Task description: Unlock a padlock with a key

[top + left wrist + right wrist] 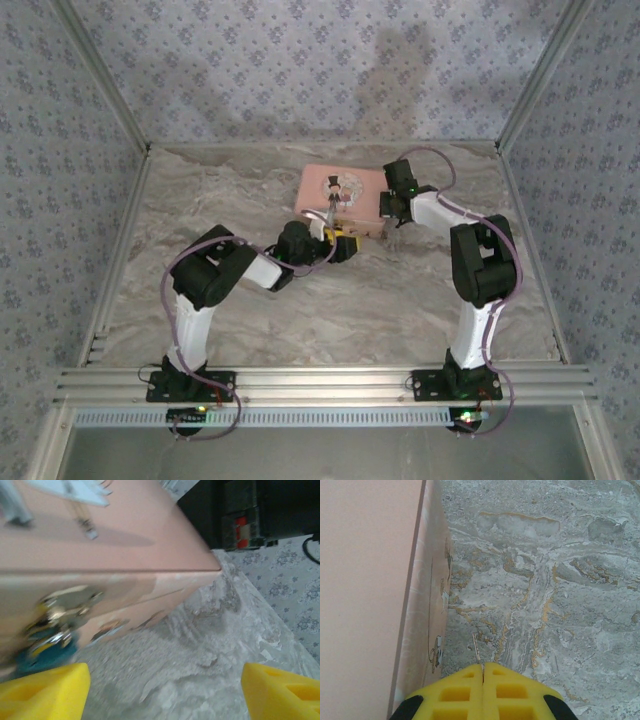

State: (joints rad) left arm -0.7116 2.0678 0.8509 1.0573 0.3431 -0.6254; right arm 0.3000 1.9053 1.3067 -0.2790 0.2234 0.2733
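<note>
- Left pincer [165, 674] is spread apart beside the teal padlock [45, 652], which hangs on the pink tin's [125, 535] clasp [70, 601].
- Right pincer [483, 669] is clamped on what looks like the thin pale key [476, 651], low over the surface [560, 580].
- The key is not yet in the padlock; inserting and turning remain.

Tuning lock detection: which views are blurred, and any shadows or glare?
Left wrist: padlock and pink tin blurred, out of focus. Right wrist: key and table sharp, evenly lit. Top external: faint shadow on the back wall, no glare.
</note>
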